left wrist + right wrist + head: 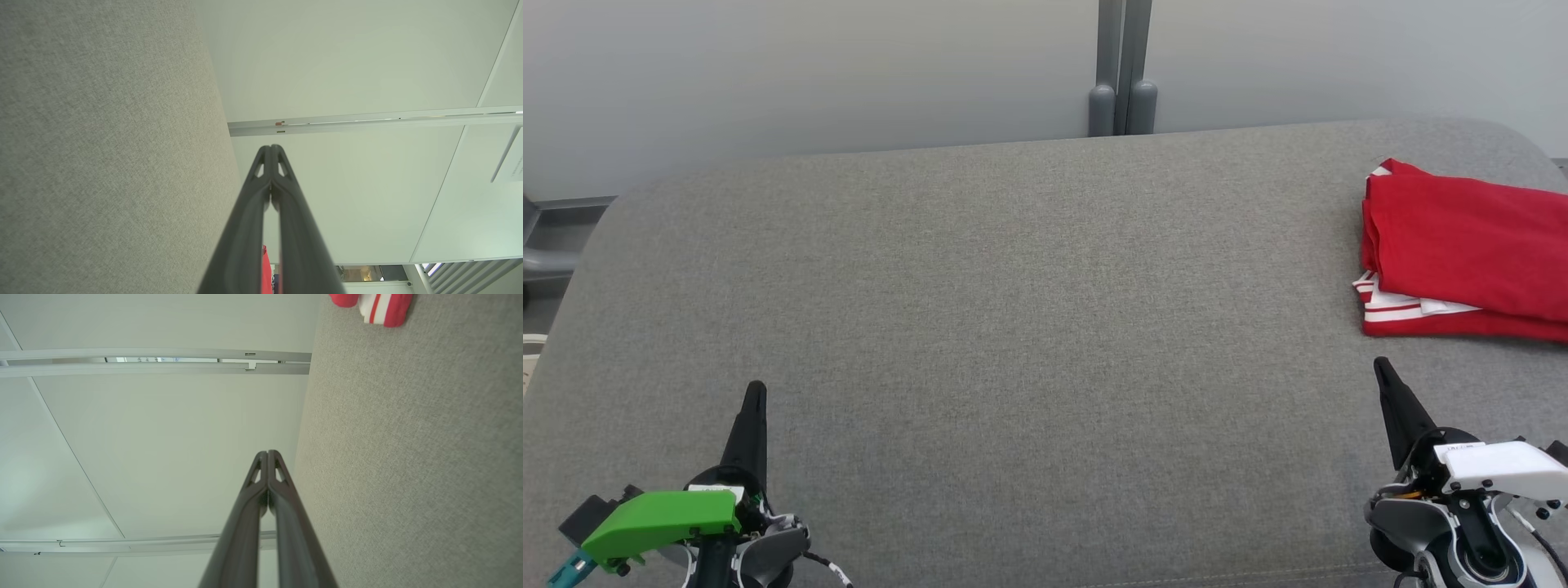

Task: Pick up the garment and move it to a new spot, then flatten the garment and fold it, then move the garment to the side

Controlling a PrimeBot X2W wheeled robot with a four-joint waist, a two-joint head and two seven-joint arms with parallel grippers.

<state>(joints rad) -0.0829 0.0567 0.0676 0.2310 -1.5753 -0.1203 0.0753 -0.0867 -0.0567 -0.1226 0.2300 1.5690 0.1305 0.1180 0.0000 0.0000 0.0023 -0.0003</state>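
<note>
Two grippers and one folded garment are all we have to reckon with here. In the head view the left gripper [756, 392] sits at the near left and the right gripper [1382, 369] at the near right. Each has its dark fingers pressed together on nothing, above the grey padded surface [1045, 327]. The red garment [1462, 237] lies folded at the far right of that surface, well apart from the left gripper and nearer the right one, its striped trim [1392, 306] peeking out along the near side. Its right part runs out of frame, so we cannot tell how close it lies to the surface's right edge. In the left wrist view the fingers meet at their tips with nothing between them, and low down a thin sliver of red [266, 269] shows, which we take for the garment. In the right wrist view the fingers are likewise closed and empty, and a corner of the garment [384, 310] lies well ahead of the tips. We judge the folding done and the garment already set aside. The danger now is the right arm: a careless sweep toward the far right could let its closed tips catch the loose trim, drag the layers and undo the fold, or push the stack off the rounded edge.
</note>
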